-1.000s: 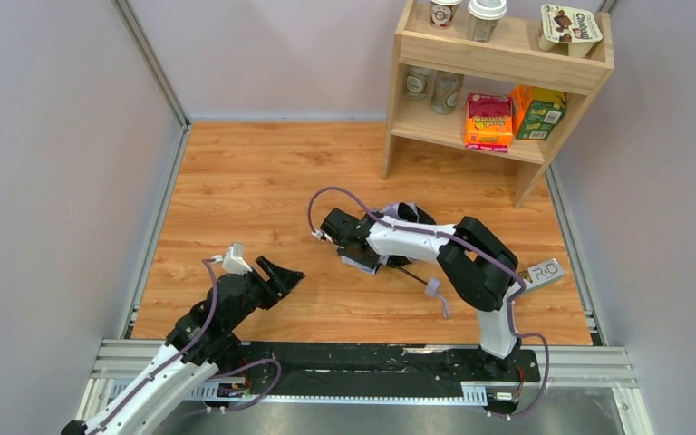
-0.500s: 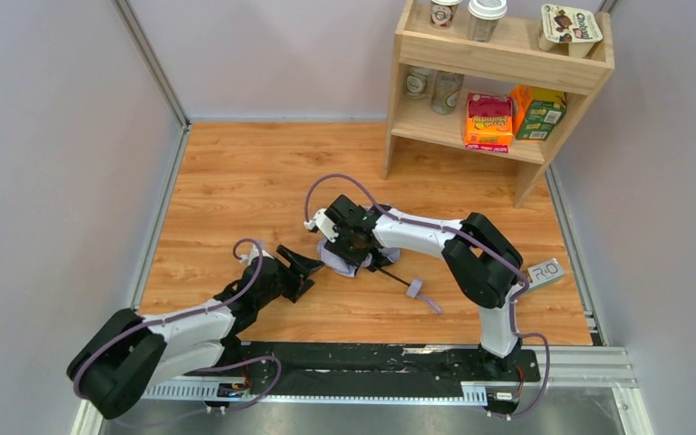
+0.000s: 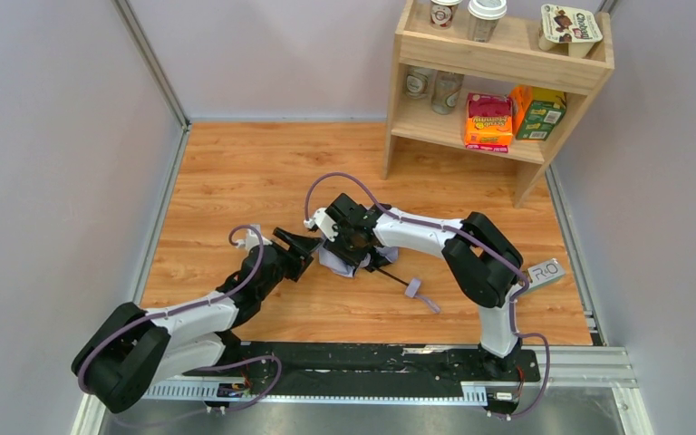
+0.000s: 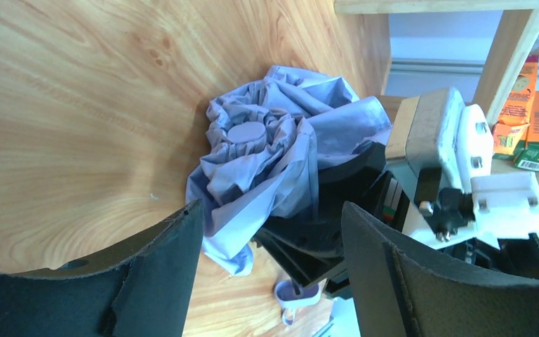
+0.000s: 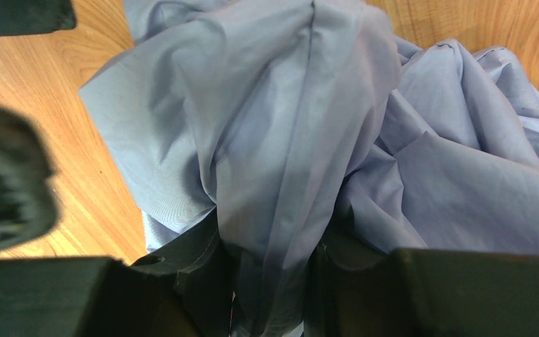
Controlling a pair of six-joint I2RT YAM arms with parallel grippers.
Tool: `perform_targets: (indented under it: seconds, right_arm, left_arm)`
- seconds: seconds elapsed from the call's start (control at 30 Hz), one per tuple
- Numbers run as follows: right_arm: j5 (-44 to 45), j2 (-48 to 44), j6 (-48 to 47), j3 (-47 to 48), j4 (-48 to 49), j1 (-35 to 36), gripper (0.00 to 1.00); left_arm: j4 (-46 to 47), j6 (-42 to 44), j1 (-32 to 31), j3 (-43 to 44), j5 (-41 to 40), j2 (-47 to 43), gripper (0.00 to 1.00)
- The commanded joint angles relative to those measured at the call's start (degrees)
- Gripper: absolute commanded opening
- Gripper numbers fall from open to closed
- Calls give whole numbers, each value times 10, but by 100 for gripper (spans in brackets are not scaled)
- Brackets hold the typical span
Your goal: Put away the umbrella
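The umbrella (image 3: 337, 264) lies as a crumpled lavender bundle in the middle of the wooden floor. Its thin black shaft (image 3: 397, 278) runs right to a fabric strap (image 3: 423, 300). My right gripper (image 3: 352, 246) presses down on the bundle and is shut on a fold of umbrella (image 5: 288, 126) fabric, which runs between the right gripper's (image 5: 274, 281) jaws. My left gripper (image 3: 305, 245) stands open just left of the bundle. In the left wrist view the umbrella (image 4: 267, 154) sits directly ahead of the left gripper (image 4: 272, 217), apart from both fingers, with the strap loop (image 4: 295, 291) below.
A wooden shelf (image 3: 498, 72) stands at the back right, holding cups, an orange box (image 3: 489, 120) and a green box (image 3: 538, 112). Grey walls close in the left, back and right. A small grey plaque (image 3: 545, 270) lies by the right arm. A metal rail (image 3: 372, 362) runs along the near edge.
My left arm has reached forward and right, up to the umbrella, and its jaws have opened a little wider. The right gripper has dragged the bundle slightly left, then held still.
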Motion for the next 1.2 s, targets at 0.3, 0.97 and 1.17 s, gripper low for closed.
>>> perform_targets:
  seconds: [0.3, 0.97, 1.17]
  right_arm:
    - [-108, 65, 14, -21, -38, 12, 0]
    - [-60, 44, 16, -22, -22, 18, 0]
    - [12, -17, 84, -59, -16, 20, 41]
  left_arm:
    - [224, 60, 14, 57, 21, 217, 79]
    - [426, 61, 16, 77, 69, 438, 26]
    - [441, 36, 20, 47, 88, 433, 0]
